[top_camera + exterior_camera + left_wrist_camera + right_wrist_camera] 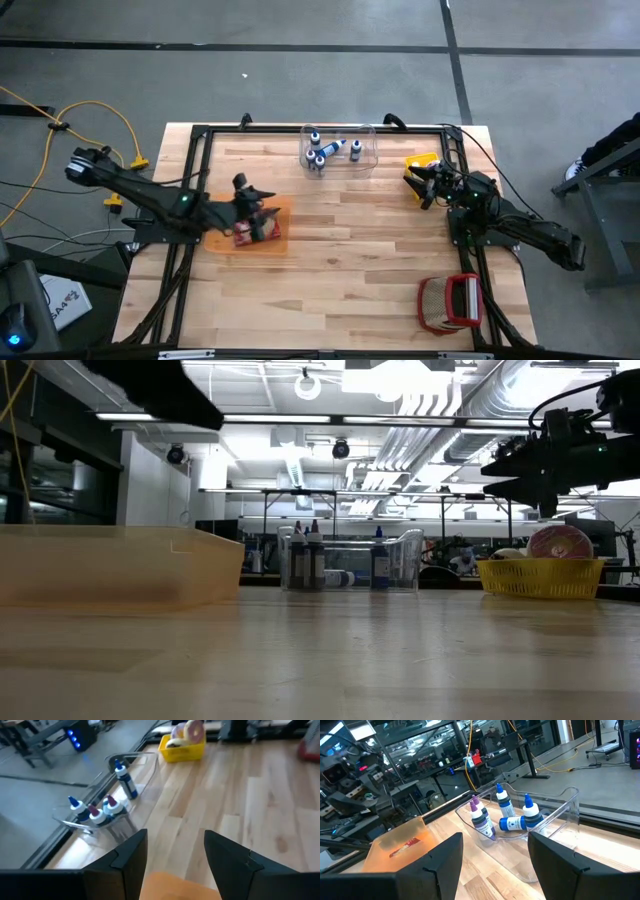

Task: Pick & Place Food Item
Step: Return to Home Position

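Observation:
An orange tray lies left of the table's middle, with a red and white food packet lying in it. My left gripper hovers open over the tray's far part; in the left wrist view its fingers stand above the tray's orange rim. At the far right a yellow basket holds a pink-iced doughnut. My right gripper waits open above that basket, level, with nothing between its fingers.
A clear bin with several small blue-capped bottles stands at the far middle. A red and white wire basket lies at the near right. Black frame rails run along the table's edges. Bare wood lies between the tray and the right arm.

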You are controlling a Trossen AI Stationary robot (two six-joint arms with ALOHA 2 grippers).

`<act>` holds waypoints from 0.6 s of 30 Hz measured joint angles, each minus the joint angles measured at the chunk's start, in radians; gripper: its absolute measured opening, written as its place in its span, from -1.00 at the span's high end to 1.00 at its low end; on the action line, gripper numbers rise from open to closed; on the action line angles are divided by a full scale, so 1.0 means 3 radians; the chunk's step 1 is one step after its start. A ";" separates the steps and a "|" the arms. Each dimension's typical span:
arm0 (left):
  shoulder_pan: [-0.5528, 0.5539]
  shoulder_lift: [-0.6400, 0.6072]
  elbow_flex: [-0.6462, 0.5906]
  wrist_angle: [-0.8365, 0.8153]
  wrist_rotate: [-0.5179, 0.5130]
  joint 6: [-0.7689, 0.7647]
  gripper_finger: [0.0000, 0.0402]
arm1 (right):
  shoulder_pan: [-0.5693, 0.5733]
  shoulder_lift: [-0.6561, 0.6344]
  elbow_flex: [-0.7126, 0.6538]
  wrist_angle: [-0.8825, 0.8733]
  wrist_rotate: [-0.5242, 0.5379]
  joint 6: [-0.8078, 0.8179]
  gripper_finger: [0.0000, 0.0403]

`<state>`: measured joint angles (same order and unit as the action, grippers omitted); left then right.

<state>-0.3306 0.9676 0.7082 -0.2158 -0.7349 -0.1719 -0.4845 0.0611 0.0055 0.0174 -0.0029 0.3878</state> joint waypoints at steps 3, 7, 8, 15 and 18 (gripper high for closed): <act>-0.0121 -0.0267 -0.0289 0.0200 0.0001 -0.0022 0.07 | 0.0000 0.0000 0.0000 0.0000 0.0000 0.0000 -0.05; -0.0259 -0.0539 -0.0586 0.0397 0.0002 0.0001 0.07 | -0.0001 -0.0001 0.0000 0.0000 0.0000 0.0000 -0.05; -0.0284 -0.0594 -0.0630 0.0411 0.0002 0.0013 0.07 | -0.0001 -0.0001 0.0000 0.0001 0.0000 0.0000 -0.05; -0.0406 -0.0907 -0.0951 0.0503 0.0004 -0.0028 0.07 | -0.0001 0.0000 0.0000 0.0001 0.0000 0.0000 -0.05; -0.0477 -0.0998 -0.1142 0.0745 0.0005 0.0063 0.07 | -0.0001 -0.0001 0.0000 0.0001 0.0000 0.0000 -0.05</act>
<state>-0.4737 0.6683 0.3655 0.0078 -0.7333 -0.1529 -0.4846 0.0609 0.0055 0.0177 -0.0029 0.3878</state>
